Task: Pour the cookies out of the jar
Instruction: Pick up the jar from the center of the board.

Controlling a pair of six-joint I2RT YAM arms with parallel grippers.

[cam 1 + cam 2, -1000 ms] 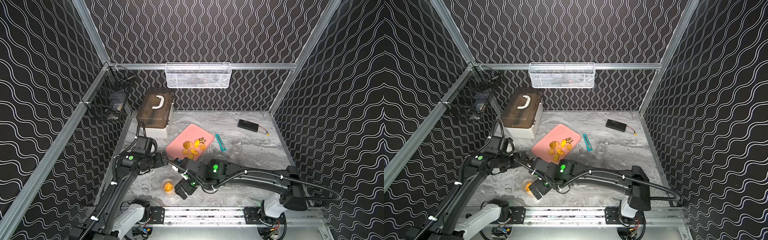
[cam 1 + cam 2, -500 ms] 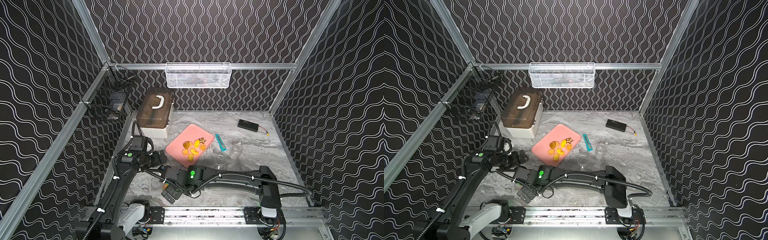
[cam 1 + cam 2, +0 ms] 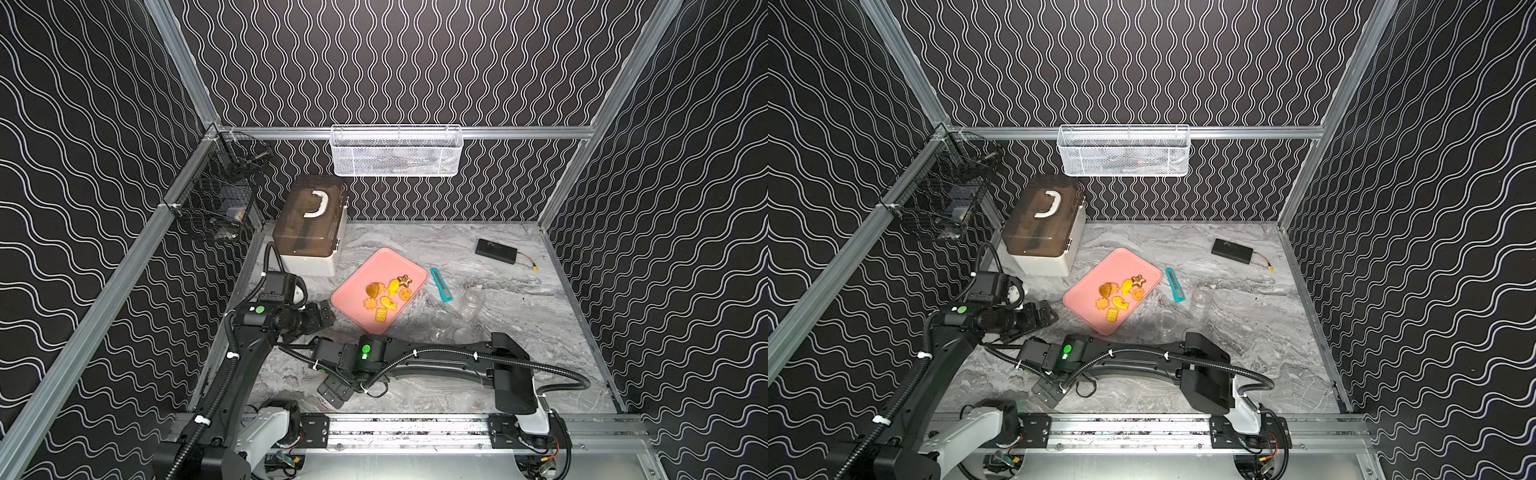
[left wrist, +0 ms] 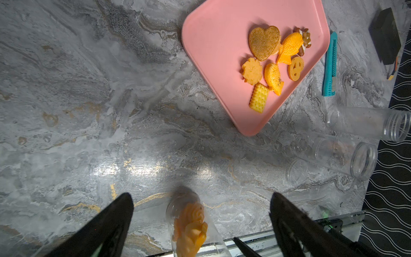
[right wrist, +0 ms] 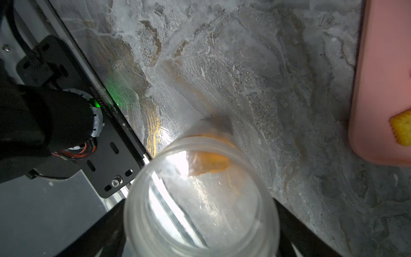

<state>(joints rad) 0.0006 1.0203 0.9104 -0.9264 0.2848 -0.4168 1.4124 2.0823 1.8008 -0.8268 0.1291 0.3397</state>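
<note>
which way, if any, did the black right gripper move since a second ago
Yes. The right gripper shifted toward the robot's left, farther from the pink rectangular tray.

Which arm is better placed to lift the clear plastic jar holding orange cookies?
Right: the right end effector flanks the clear plastic jar; the left end effector, open, stands apart.

**Wavy black walls around a marble top**

3 black walls point(image 3: 395, 62) with white wavy lines, framed by aluminium rails point(image 3: 399, 132), enclose a grey marbled tabletop point(image 3: 415, 237). Well beyond the left gripper point(image 3: 326, 318), a white mesh basket point(image 3: 397, 151) hangs on the back rail.
</note>
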